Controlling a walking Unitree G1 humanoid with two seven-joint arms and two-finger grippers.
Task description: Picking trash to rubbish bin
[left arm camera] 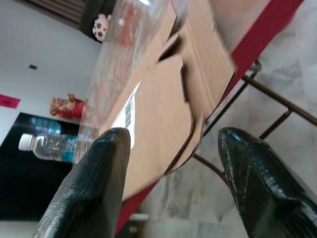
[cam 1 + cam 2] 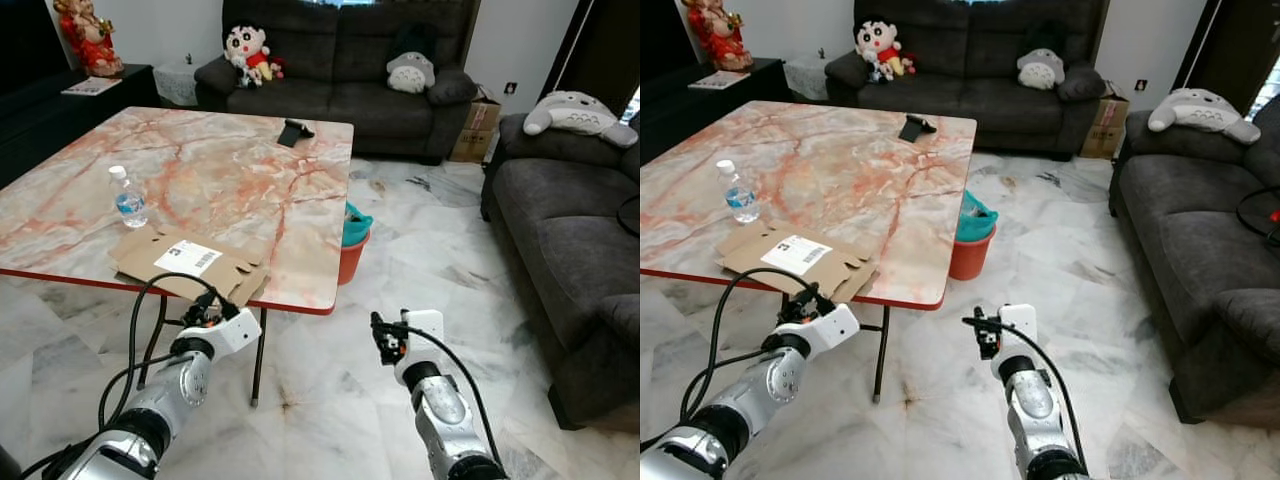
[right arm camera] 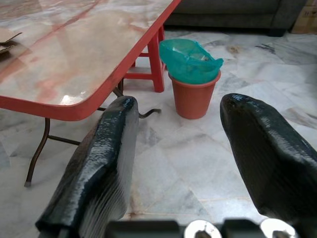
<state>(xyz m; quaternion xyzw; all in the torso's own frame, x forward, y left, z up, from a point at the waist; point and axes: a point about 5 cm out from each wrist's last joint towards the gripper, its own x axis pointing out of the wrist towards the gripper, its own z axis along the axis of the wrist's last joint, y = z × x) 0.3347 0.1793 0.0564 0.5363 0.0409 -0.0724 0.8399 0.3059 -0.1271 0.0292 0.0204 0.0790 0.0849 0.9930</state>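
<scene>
Soft, even daylight; glare sheens the table (image 3: 74,59) near its red front edge; wrist-view fingers (image 1: 94,193) loom slightly blurred.

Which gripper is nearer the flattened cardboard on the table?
Left. The left gripper hovers just below the table edge where the cardboard lies, fingers open toward it. The right gripper hangs out over the floor, well off to the cardboard's right, facing the bin.

Head stereo looks down over my table (image 2: 200,170); left wrist cam hugs its edge, right wrist cam faces the bin (image 3: 192,82).
</scene>
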